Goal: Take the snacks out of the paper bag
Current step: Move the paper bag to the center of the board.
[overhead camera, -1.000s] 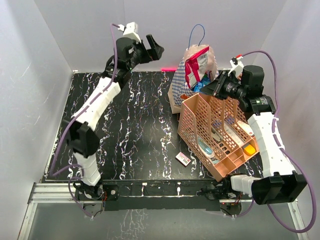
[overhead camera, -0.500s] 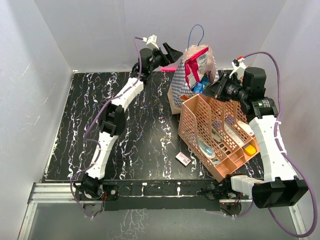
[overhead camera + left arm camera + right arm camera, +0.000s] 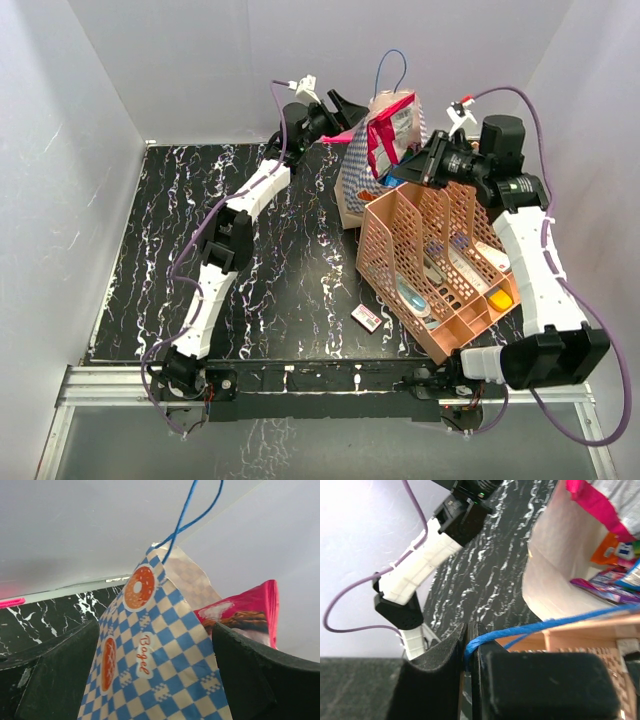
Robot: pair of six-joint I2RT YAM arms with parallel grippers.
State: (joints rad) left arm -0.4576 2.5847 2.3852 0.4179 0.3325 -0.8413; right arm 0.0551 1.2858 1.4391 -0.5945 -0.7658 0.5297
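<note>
Bag stands upright at the far edge of the surface, just behind the peach rack, between the two claws. Its long axis runs vertical, mouth up, and one blue handle loop rises above the rim.

Snacks poke out of the mouth. A pink-red pack stands tallest, pointing up and tilted slightly right. The right wrist view looks into the white inside and shows purple packs lying flat and an orange one behind them.

The left claw hovers at the bag's upper left side with its jaws wide apart and nothing in them. In its own camera the checkered side fills the gap between the two fingers, and the pink-red pack shows just past the right-hand one. I cannot tell whether either finger touches the paper.

The right claw sits on the bag's right, over the rack's far corner, jaws pressed together on the other blue cord, which runs from the pinch towards the bag. A small box lies on the surface near the rack's front, well apart from the bag.
</note>
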